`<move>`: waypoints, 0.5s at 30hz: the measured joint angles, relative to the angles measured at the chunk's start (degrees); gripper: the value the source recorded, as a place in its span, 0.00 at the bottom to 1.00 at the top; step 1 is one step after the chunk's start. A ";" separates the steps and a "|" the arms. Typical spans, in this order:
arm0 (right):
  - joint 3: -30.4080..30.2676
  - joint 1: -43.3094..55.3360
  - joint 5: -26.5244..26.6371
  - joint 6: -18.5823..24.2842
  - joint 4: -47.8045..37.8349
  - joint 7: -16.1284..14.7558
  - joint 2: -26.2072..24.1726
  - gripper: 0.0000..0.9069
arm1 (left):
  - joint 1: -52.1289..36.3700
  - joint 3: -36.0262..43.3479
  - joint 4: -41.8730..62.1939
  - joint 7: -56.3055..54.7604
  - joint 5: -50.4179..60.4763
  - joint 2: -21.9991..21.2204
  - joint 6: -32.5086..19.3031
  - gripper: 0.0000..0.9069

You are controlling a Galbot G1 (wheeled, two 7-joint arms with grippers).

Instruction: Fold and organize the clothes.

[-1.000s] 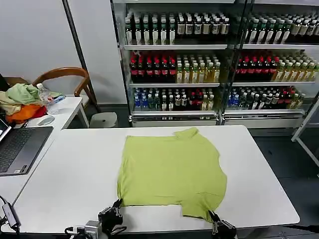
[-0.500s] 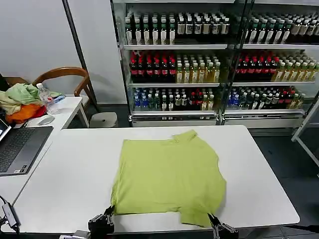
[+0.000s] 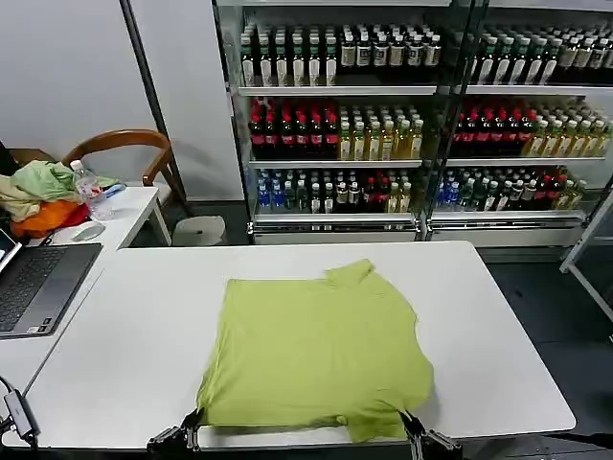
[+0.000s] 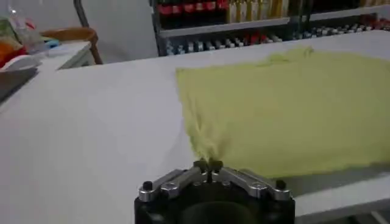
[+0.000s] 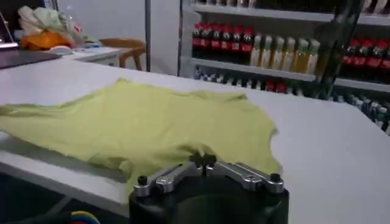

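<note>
**Shirt dragged to the near table edge, both corners pinched**

Since a second ago: T-shirt (image 3: pixel 316 350) has slid toward the robot; its near side is now held up along the near edge of the white table (image 3: pixel 498 316), and both grippers have risen above that edge.

Left gripper (image 3: pixel 190 431): at the table's near edge, fingers closed tight on the shirt's near-left corner; cloth bunches into a puckered peak at the tips in the left wrist view (image 4: pixel 209 163).

Right gripper (image 3: pixel 414 433): same edge, closed on the near-right corner beside the sleeve (image 5: pixel 203 159).

Handling, my judgement: light, limp cotton; slides easily on the smooth top, wrinkles where pinched, won't hold shape. Hem corners and shoulders are the sensible grips.

Shirt's far part lies flat across the table's middle, collar (image 3: pixel 350 273) at the right side.

Surroundings: laptop (image 3: pixel 38 287) left of the table, close beside it. Farther left, a heap of garments (image 3: pixel 38 196) and a water bottle (image 3: pixel 86 189) on a side desk. Beyond the table, a stool (image 3: pixel 199 230) and drink coolers (image 3: pixel 383 115). Nothing lies on the table in the fold's way.
</note>
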 measured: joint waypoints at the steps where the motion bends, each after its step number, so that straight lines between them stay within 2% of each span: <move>1: -0.26 1.07 0.46 -0.26 -0.42 -0.06 0.08 0.00 | -0.55 -0.05 0.29 0.28 -0.28 0.05 -0.17 0.04; 15: -3.49 15.81 5.50 -2.81 -9.47 -1.20 1.09 0.00 | -13.34 2.47 9.35 3.89 -3.79 -0.76 -2.48 0.04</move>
